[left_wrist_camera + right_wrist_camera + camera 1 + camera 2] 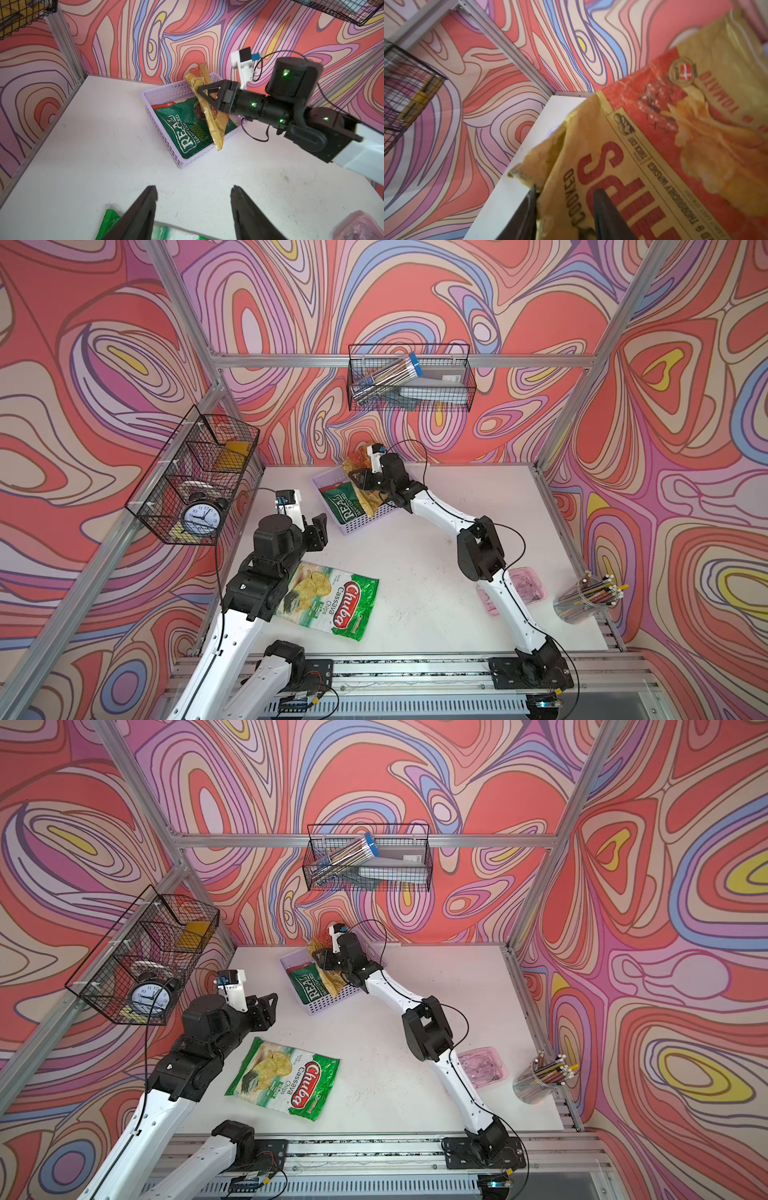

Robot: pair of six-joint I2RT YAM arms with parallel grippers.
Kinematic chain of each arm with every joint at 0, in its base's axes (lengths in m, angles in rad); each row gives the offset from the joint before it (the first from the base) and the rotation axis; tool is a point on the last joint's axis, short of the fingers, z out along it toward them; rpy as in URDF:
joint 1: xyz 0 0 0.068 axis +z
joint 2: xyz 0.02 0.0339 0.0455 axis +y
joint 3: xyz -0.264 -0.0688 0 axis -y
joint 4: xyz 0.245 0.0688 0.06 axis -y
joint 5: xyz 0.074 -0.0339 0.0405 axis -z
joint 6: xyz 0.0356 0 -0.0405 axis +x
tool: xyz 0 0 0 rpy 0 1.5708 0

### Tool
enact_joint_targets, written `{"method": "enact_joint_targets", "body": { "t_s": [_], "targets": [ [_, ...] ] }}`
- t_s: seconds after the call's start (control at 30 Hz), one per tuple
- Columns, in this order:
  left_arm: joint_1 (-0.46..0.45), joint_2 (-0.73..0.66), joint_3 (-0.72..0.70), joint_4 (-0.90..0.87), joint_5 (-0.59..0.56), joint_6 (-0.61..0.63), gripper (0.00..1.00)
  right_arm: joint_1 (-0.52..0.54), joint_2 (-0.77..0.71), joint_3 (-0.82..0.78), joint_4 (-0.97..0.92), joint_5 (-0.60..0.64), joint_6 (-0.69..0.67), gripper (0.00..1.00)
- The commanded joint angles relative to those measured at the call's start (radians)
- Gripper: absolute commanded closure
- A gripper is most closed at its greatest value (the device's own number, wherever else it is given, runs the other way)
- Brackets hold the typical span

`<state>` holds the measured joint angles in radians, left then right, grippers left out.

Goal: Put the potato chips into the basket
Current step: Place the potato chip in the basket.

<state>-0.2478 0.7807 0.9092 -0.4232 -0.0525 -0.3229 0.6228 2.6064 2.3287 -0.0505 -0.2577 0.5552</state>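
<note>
My right gripper is part open at the yellow chips bag, which hangs on edge over the lavender basket. The dark green bag lies inside it already. The yellow bag seems light, crinkly and slippery, so a pinch near its border is best. My left gripper is open and empty; the Chuba bag lies on the table just beside it.

The Chuba bag is partly covered by the left arm; the pink case is half hidden behind the right arm; the yellow bag is cropped and blurred.
</note>
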Motion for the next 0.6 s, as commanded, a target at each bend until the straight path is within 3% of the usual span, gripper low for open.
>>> {"method": "enact_joint_targets", "body": {
  "t_s": [0.0,0.2,0.33,0.57],
  "targets": [
    [0.007,-0.005,-0.013,0.021,0.003,-0.011,0.38,0.0,0.071,0.045,0.008,-0.001,0.023,0.52],
    [0.007,-0.003,-0.015,0.018,0.009,-0.013,0.38,0.001,0.123,0.044,0.035,0.031,0.018,0.49],
    [0.007,-0.002,-0.016,0.018,0.011,-0.016,0.38,0.0,0.148,0.047,0.028,0.053,0.024,0.41],
    [0.008,0.0,-0.013,0.015,0.012,-0.013,0.38,0.011,0.132,0.084,0.107,-0.067,0.093,0.34]
  ]
}}
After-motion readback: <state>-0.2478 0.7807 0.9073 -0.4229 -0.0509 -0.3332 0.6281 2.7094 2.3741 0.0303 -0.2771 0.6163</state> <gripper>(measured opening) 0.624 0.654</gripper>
